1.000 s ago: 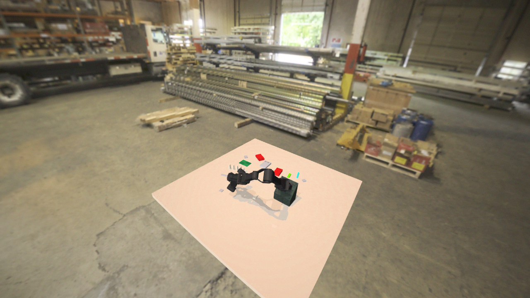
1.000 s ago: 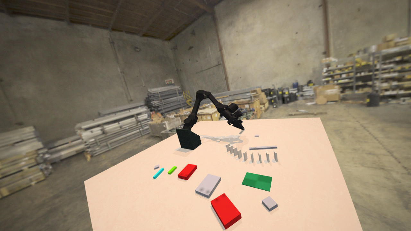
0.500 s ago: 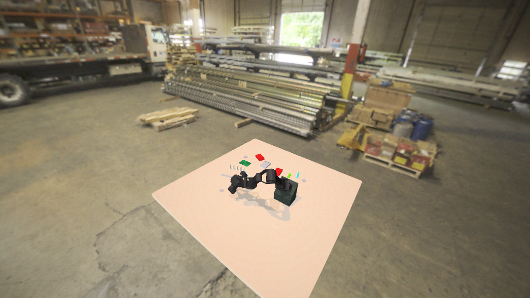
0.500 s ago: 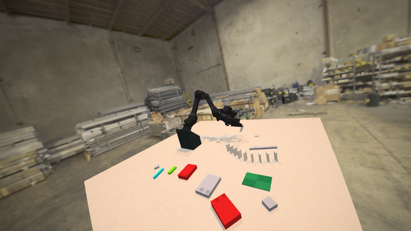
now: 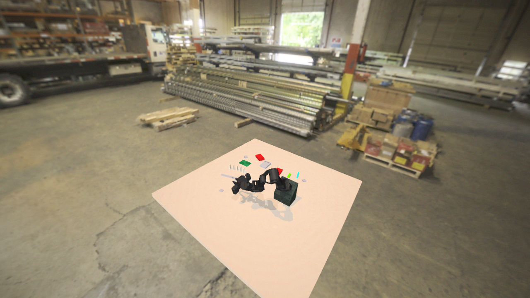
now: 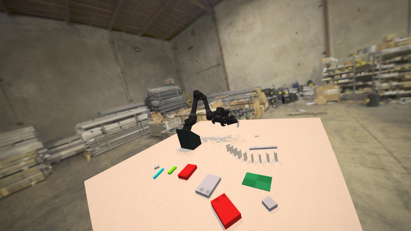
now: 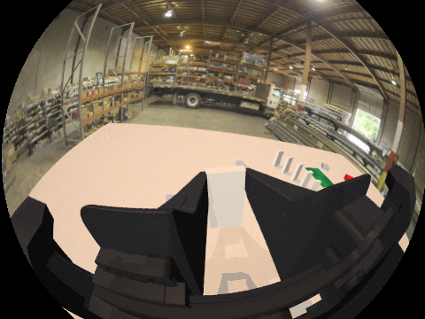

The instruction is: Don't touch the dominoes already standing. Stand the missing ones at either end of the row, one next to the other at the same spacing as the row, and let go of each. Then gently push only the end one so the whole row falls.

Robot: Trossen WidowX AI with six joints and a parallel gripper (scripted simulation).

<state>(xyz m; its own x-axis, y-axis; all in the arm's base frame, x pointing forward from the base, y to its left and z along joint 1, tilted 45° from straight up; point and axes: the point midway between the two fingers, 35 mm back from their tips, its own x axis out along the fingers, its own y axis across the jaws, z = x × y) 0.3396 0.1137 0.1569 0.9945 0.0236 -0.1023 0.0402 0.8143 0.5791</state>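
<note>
My gripper (image 6: 235, 123) (image 7: 226, 182) (image 5: 234, 188) is shut on a pale grey domino (image 6: 238, 124) (image 7: 226, 209) and holds it above the pink table (image 6: 301, 178). The fingers point roughly level. A curved row of several pale grey dominoes (image 6: 252, 156) (image 5: 237, 168) (image 7: 292, 167) stands on the table, in front of the gripper in the exterior view and ahead to the right in the wrist view. The held domino hangs apart from the row, beyond the end (image 6: 228, 147) nearest the arm's base (image 6: 188, 139).
A long grey bar (image 6: 263, 147) (image 5: 226, 176) lies behind the row, and a small grey tile (image 6: 256, 135) beyond it. Nearer the exterior camera lie two red blocks (image 6: 187, 171) (image 6: 225, 210), a green plate (image 6: 256, 181), grey blocks (image 6: 208, 185) (image 6: 269, 203), a cyan bar (image 6: 158, 173) and a green bar (image 6: 172, 169).
</note>
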